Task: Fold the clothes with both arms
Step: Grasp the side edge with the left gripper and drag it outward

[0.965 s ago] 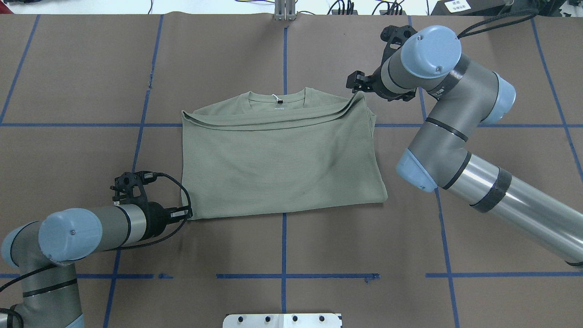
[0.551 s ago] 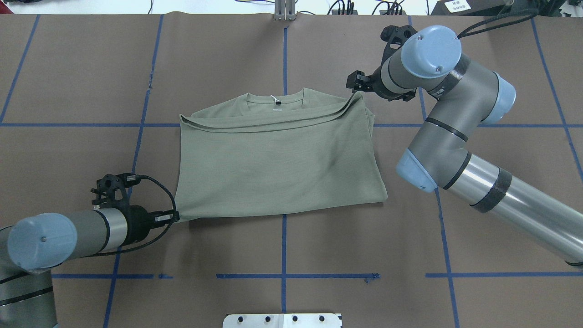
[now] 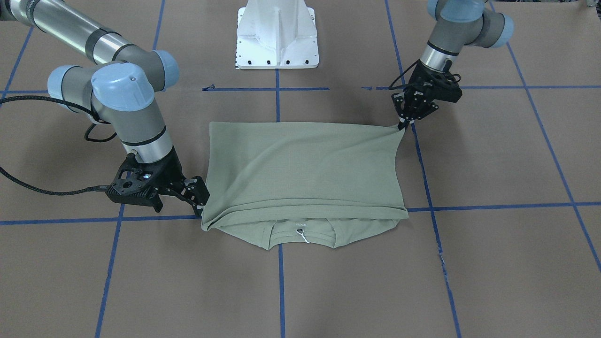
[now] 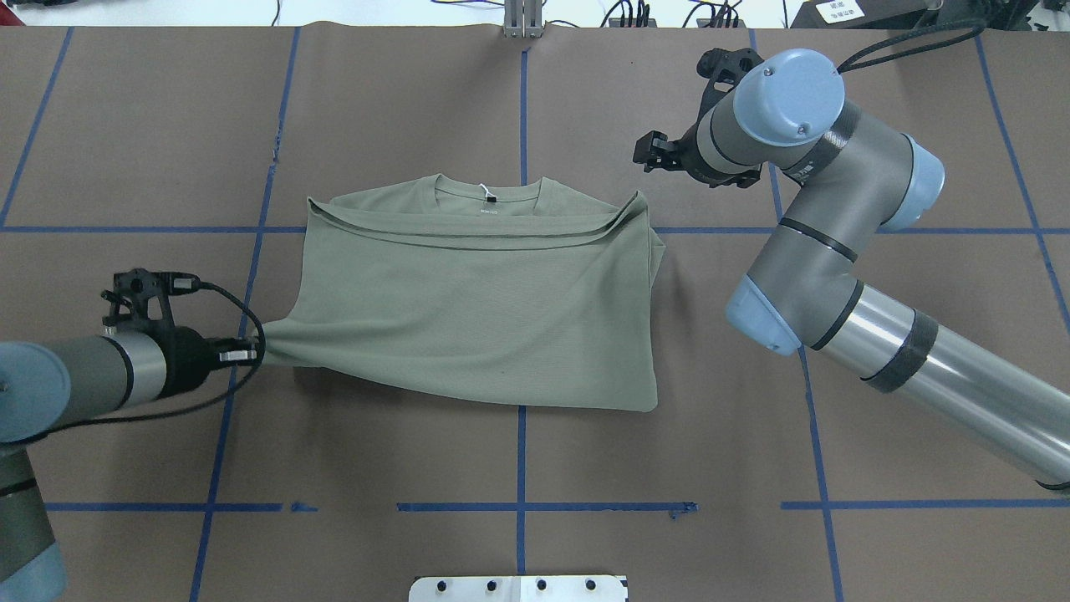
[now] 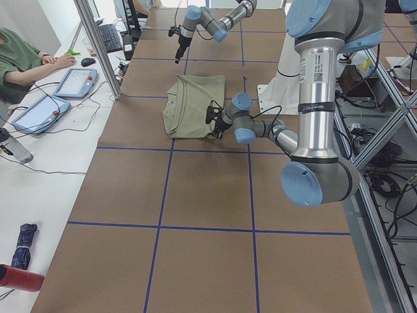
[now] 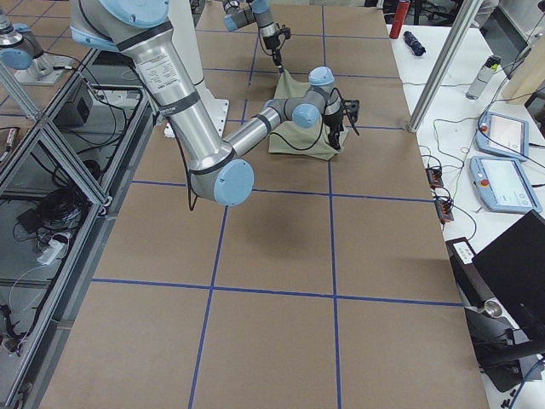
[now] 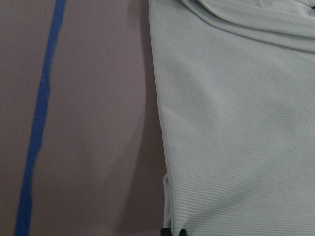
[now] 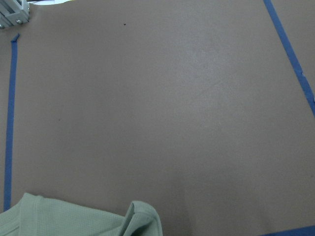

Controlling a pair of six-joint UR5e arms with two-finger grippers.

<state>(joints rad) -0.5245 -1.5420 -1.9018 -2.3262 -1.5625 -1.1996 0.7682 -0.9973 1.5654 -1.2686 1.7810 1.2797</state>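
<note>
Near the centre of the table (image 4: pixel 401 109), the sage-green shirt (image 4: pixel 476 309) lies folded, neck toward the far edge. The left gripper (image 4: pixel 251 351) has its jaws clamped on the near left corner, which is stretched toward the left edge. The right gripper (image 4: pixel 648 156) is beside the far right corner, not touching it, jaws parted and empty

Even, bright overhead light; soft shadows; left wrist view blurred.
</note>
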